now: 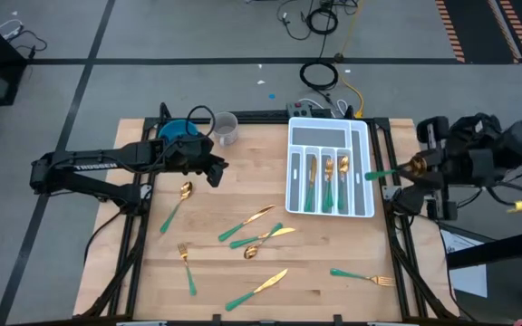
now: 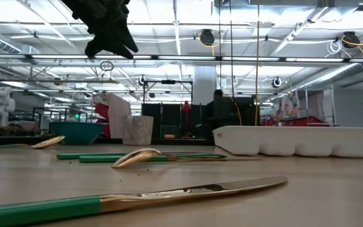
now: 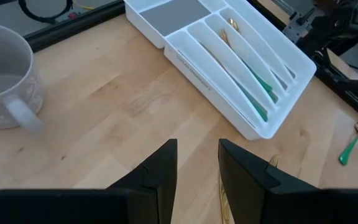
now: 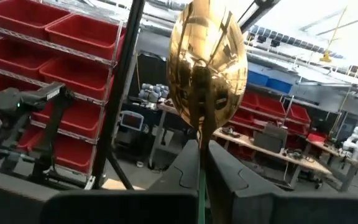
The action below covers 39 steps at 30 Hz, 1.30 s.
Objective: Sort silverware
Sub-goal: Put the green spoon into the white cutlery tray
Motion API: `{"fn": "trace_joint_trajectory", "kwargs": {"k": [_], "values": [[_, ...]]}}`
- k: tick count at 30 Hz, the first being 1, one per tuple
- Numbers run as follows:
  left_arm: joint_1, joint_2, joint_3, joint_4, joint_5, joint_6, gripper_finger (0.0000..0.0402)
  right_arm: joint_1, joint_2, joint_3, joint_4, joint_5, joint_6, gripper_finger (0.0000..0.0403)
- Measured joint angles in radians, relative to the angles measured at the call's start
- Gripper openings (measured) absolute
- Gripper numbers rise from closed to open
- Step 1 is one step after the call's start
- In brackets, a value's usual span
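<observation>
My right gripper [image 4: 199,163], out past the table's right edge beside the white tray [image 1: 370,163], is clamped on the neck of a gold-bowled spoon [image 4: 207,62]. My left gripper [image 3: 197,163], fingers slightly apart and holding nothing, hovers over the wood near the mug [image 3: 5,74]. The rest of the silverware [image 1: 257,237] lies scattered on the table or already slotted; I judge each piece light, stiff and slick, best pinched across its slim teal handle.

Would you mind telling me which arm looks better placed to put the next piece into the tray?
Probably the right: its gripper already clamps a spoon beside the tray. The left gripper hangs open, holding nothing.
</observation>
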Motion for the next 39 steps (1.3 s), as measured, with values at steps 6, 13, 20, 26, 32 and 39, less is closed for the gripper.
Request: {"fn": "trace_joint_trajectory", "kwargs": {"k": [6,13,20,26,32,39], "values": [[0.000,0.000,0.000,0.000,-0.004,0.026,0.0123,-0.057,0.105,0.016,0.006,0.092,-0.036,0.0000],[0.000,0.000,0.000,0.000,-0.005,0.027,0.0123,-0.474,0.114,0.021,-0.120,-0.330,0.215,0.0000],[0.000,0.000,0.000,-0.001,-0.028,0.027,0.0123,-0.952,0.188,0.015,-0.236,-0.788,0.205,0.0000],[0.000,0.000,0.000,-0.005,-0.030,0.027,0.0123,-1.354,0.167,0.016,-0.484,-1.274,0.239,0.0000],[0.000,0.000,0.000,-0.011,-0.041,0.027,0.0123,-1.568,0.099,-0.233,-0.371,-1.582,0.293,0.0000],[0.000,0.000,0.000,-0.014,-0.048,0.026,0.0123,-1.718,-0.112,-0.806,0.311,-1.741,0.725,0.0000]]}}
